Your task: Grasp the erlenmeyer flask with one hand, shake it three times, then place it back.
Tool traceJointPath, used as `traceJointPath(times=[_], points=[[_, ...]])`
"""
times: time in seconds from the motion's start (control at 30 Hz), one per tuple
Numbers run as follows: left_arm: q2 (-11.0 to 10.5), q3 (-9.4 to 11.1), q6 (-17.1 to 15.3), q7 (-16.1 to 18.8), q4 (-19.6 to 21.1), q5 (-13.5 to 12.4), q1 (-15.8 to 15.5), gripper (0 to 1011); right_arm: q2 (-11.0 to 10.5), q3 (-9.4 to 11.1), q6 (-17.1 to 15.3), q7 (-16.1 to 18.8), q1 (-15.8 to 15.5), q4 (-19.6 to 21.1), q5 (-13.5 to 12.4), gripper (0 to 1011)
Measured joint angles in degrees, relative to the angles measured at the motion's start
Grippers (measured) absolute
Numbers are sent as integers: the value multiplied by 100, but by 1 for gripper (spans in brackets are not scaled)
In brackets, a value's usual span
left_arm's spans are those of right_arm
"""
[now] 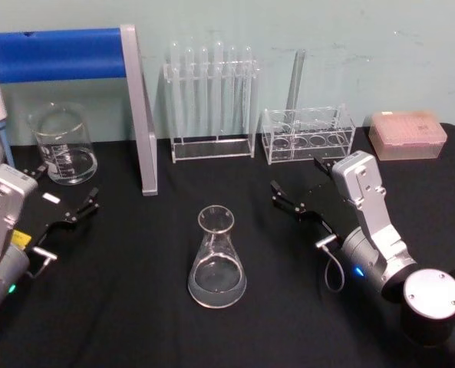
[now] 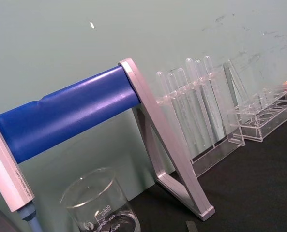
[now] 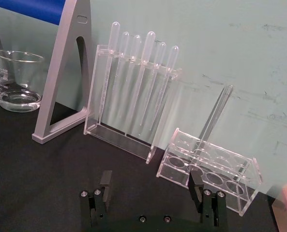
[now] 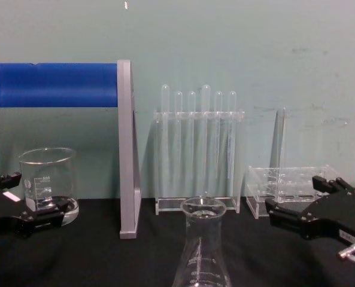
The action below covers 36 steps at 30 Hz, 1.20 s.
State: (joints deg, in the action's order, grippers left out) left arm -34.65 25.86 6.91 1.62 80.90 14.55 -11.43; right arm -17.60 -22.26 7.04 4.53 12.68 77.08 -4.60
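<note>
Head view: erlenmeyer flask (image 1: 216, 261) is standing upright between my spread left hand (image 1: 62, 193) and spread right hand (image 1: 304, 186).

We saw even, soft, fairly bright light throughout. Black tabletop (image 1: 135, 322) looked matte, shadows on it hardly readable. Faint shadows fell on pale green wall (image 4: 255, 54) behind tube racks. Long white sheen ran along blue bar (image 2: 70, 108). Small glints marked erlenmeyer flask (image 1: 216, 261). Focus slightly soft everywhere.
</note>
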Motion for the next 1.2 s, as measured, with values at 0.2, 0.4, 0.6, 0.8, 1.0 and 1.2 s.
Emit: traceJointPath(times=[0.2, 0.4, 0.6, 0.8, 1.0, 1.2], points=[[0, 0, 0, 0, 0, 0, 0, 1001, 0, 0, 0, 0, 0, 0, 0, 1000], [0, 0, 0, 0, 0, 0, 0, 1001, 0, 0, 0, 0, 0, 0, 0, 1000], [0, 0, 0, 0, 0, 0, 0, 1001, 0, 0, 0, 0, 0, 0, 0, 1000], [0, 0, 0, 0, 0, 0, 0, 1001, 0, 0, 0, 0, 0, 0, 0, 1000], [0, 0, 0, 0, 0, 0, 0, 1001, 0, 0, 0, 0, 0, 0, 0, 1000], [0, 0, 0, 0, 0, 0, 0, 1001, 0, 0, 0, 0, 0, 0, 0, 1000]])
